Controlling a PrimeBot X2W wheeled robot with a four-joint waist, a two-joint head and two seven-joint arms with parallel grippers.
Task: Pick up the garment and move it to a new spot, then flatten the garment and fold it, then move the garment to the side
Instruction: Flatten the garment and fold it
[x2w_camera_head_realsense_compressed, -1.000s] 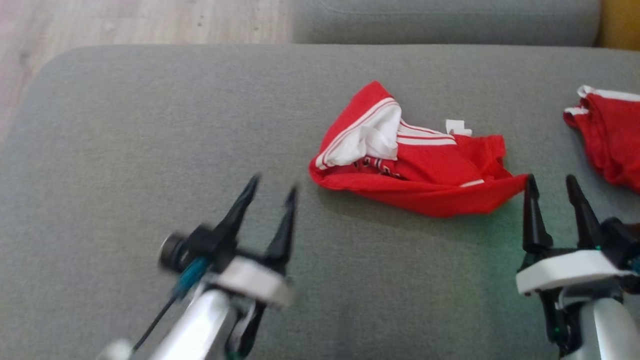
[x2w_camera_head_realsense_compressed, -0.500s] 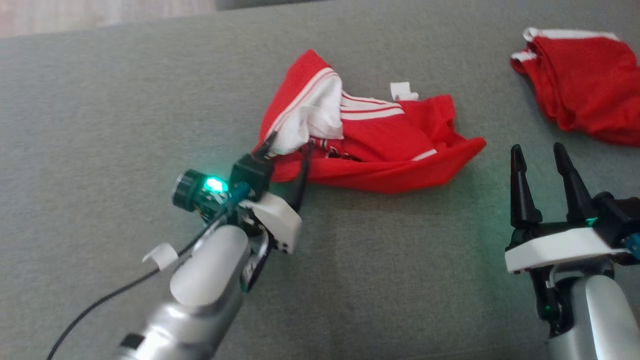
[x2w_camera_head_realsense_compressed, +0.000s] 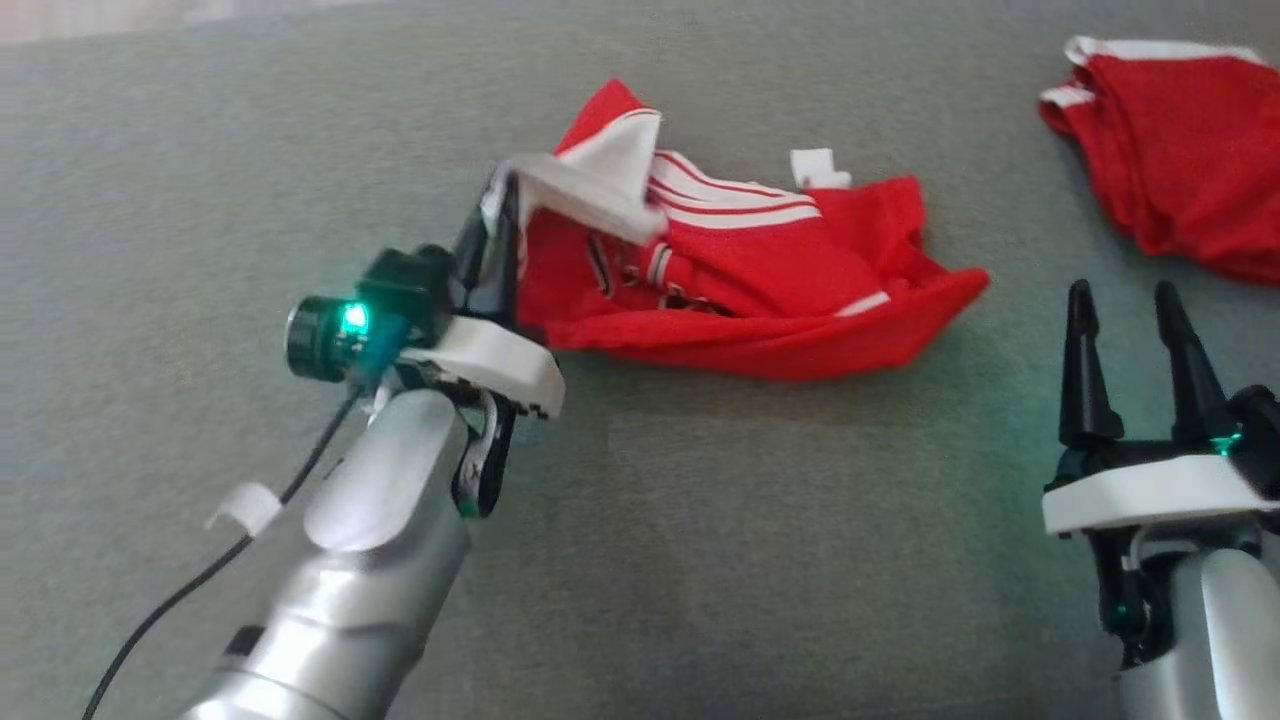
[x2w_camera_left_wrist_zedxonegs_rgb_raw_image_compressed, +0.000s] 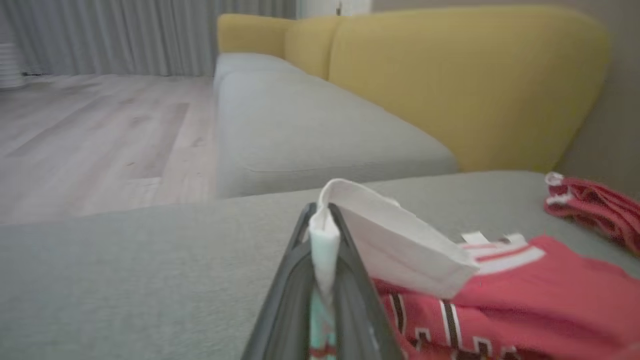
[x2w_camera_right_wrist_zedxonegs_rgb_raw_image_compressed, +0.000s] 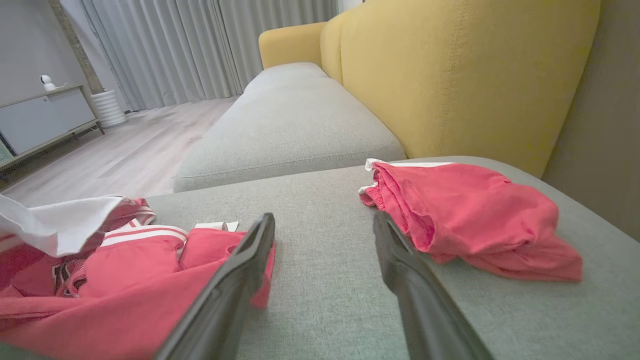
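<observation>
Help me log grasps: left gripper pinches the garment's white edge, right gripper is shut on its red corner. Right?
No. The left gripper pinches the garment's white edge, but the right gripper is open, holding nothing; the right wrist view shows it.

The crumpled red cloth garment (x2w_camera_head_realsense_compressed: 760, 290) with white stripes lies on the grey cushion (x2w_camera_head_realsense_compressed: 700, 550). Its white hem (x2w_camera_head_realsense_compressed: 600, 170), at 10 o'clock, stands raised, pinched in the left gripper (x2w_camera_head_realsense_compressed: 497, 200).

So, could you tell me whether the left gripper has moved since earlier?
Yes. Against the red garment lying on the grey cushion, the left gripper has advanced from short of it, open, to its left end, now shut on the white edge.
</observation>
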